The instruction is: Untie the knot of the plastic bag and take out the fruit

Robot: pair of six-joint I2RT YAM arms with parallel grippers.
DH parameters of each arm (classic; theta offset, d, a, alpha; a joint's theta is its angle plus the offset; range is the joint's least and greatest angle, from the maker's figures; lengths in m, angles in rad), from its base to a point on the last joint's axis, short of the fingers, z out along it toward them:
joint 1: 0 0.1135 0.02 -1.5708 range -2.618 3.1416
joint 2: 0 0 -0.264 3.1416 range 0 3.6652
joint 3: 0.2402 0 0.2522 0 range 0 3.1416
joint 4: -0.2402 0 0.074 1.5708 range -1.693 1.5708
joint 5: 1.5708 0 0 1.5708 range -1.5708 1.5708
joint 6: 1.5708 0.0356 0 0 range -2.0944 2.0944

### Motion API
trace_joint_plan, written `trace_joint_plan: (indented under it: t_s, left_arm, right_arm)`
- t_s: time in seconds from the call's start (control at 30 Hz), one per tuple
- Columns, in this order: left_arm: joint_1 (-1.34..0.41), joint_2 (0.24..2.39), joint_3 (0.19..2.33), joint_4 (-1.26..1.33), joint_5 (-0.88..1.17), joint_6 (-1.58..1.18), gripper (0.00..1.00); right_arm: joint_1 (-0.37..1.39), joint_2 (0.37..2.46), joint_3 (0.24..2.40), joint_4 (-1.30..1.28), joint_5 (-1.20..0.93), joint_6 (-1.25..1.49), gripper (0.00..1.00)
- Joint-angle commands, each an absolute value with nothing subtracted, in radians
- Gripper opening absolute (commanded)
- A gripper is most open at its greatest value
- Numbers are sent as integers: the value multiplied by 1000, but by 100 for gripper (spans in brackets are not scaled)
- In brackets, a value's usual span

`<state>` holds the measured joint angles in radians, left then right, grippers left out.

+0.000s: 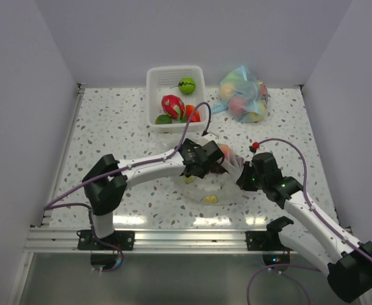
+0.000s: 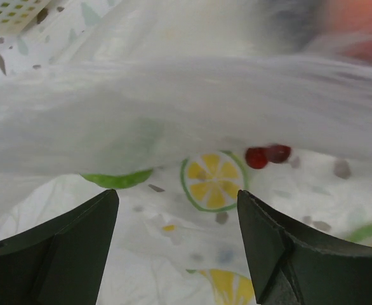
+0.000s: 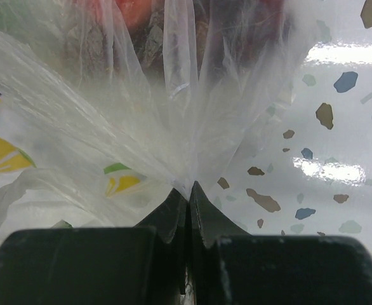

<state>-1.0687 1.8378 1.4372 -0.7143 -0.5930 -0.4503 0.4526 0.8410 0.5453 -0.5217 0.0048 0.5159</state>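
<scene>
The clear plastic bag (image 1: 214, 184) lies crumpled on the table between my two grippers. My right gripper (image 1: 242, 175) is shut on a gathered fold of its plastic (image 3: 187, 171), and the film fans out from the closed jaws. My left gripper (image 1: 206, 161) is open just above the bag; the film (image 2: 173, 101) stretches across its view and nothing sits between the jaws. Printed fruit shows through the plastic: a citrus slice (image 2: 212, 181), a green lime (image 2: 117, 180) and a yellow slice (image 1: 209, 199). I cannot make out the knot.
A white basket (image 1: 153, 82) at the back holds a green lime (image 1: 186, 85), a red fruit (image 1: 172, 105) and others. A blue-tinted bag of fruit (image 1: 243, 95) lies to its right. A small red part (image 1: 254, 146) sits at the cable end on my right gripper.
</scene>
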Motion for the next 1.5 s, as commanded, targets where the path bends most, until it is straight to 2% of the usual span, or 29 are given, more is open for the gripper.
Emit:
trace_joint_plan:
  t_s: [0.0,0.2,0.63,0.87,1.03,1.47]
  left_arm:
    - [-997,1824,1387,-661,-664,-439,81]
    - [-957,1773,1255,-568,-703,-445,83]
    - [-904,1641,1039,-223,-721,-564,99]
    - [-891,1601,989,-133,-755,-683,99]
    - [-871,1652,1012,-187,-795,-790,97]
    - [-776,1738,1020,-103,-822,-830,97]
  right_arm:
    - [456,824,529,-480,-11,519,0]
    - [454,850,514,-453,-26,508,0]
    - [460,922,551,-364,-101,479,0]
    - [506,937,583,-341,-100,506,0]
    - [601,974,607,-318,-51,526,0]
    - [667,1020,580,-271,-61,548,0]
